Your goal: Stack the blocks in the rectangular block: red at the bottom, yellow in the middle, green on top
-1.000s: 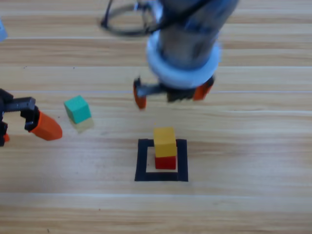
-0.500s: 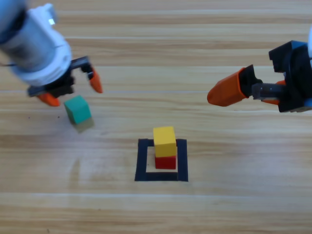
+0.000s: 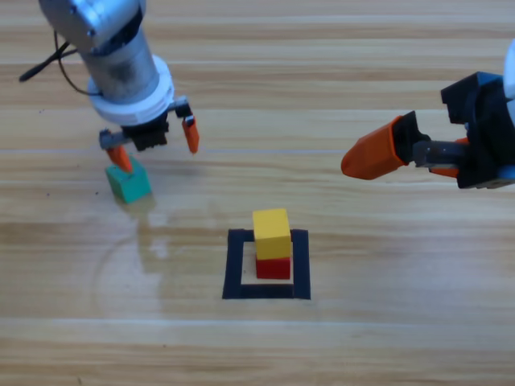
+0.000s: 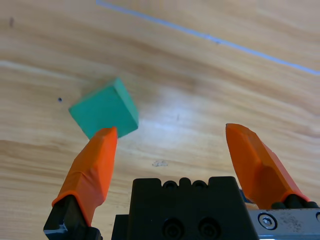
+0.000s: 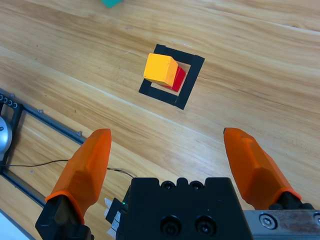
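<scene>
So your left gripper [image 3: 153, 138] is hanging right over the green cube [image 3: 129, 182], jaws spread wide with nothing in them. The catch is it isn't centred. In the left wrist view the green cube [image 4: 104, 108] sits off toward one jaw, with that jaw's tip right at the cube's near edge, and the other jaw is out over bare wood. I'd guess you need to slide the gripper sideways toward the cube so it ends up between the jaws before you go down.

Also, the cube sits turned relative to the jaws, showing a corner rather than a flat face. It's a cube, so there's no long axis to worry about, but you'll probably want to twist the wrist so the jaws meet two flat sides.

The yellow cube [image 3: 271, 232] is already sitting on the red cube [image 3: 273, 267] inside the black tape square [image 3: 234, 265], well off to the right of the green one. Your right gripper [image 3: 374, 157] is parked open at the right edge, so the left arm is clearly the nearer one.
</scene>
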`<state>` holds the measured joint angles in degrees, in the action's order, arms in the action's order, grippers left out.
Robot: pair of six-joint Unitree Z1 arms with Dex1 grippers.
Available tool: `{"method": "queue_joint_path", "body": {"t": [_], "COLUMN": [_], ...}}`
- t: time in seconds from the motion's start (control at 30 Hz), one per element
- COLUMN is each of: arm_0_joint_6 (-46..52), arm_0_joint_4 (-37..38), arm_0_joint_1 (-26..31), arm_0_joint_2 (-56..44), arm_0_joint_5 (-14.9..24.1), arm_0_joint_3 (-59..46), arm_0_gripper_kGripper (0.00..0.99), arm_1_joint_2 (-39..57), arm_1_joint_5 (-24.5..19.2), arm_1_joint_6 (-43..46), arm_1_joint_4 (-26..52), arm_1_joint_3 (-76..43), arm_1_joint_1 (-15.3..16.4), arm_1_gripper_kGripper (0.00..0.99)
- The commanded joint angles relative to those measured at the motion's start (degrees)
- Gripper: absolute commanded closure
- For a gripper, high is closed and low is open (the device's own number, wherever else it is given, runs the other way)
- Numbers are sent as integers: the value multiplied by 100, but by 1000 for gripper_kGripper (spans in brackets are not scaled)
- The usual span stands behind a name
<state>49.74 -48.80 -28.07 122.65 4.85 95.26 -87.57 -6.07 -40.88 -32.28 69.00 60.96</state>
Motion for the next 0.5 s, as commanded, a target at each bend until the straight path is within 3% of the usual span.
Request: {"method": "queue_joint_path", "body": {"t": [0.03,0.37,0.5], "arm_0_joint_6": [-193,493,1055], "arm_0_joint_4": [-288,-1052,-1210], "arm_0_joint_1": [-58,-128,-128], "arm_0_joint_2": [-13,-162,31], "arm_0_joint_5": [693,790,561], "arm_0_joint_3": [361,669,687], "arm_0_gripper_kGripper": [57,50,25], "arm_1_joint_2": [-392,-410,-419], "arm_1_joint_5": [115,221,221], "arm_1_joint_6": [27,27,27], "arm_1_joint_4": [82,82,82], "arm_1_joint_3": [-71,-54,-71], "arm_1_joint_1": [-172,-172,-172], "arm_1_gripper_kGripper": [0,0,0]}}
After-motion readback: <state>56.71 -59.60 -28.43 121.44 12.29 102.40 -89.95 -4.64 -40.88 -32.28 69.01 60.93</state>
